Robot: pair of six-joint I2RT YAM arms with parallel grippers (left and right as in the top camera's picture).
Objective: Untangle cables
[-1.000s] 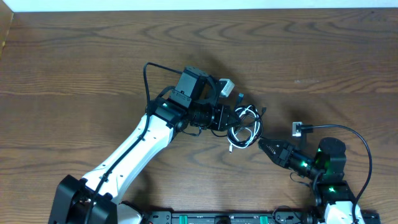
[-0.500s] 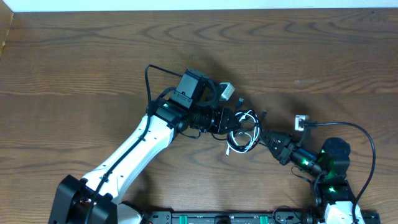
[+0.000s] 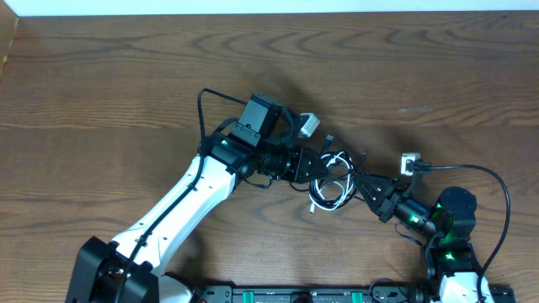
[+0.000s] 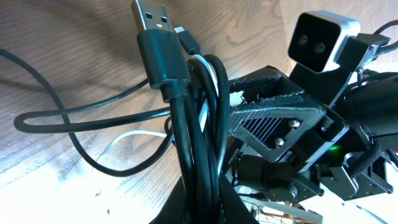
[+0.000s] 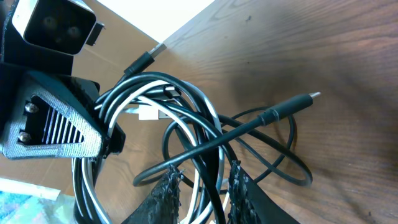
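right gripper (image 3: 360,178) – fingers part-spread astride black and white strands, cannot tell whether pinching | cables (image 3: 334,181) – bunched in loops between both grippers, mid-desk | left gripper (image 3: 312,165) pressed together on the cables, USB plug (image 4: 152,28) poking out past the fingers | wooden desk (image 3: 126,84) beyond

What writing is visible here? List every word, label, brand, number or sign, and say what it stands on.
No text can be read in any view.
The USB plug, cables, wrist camera housing and table show no words, labels, brands, numbers or signs.
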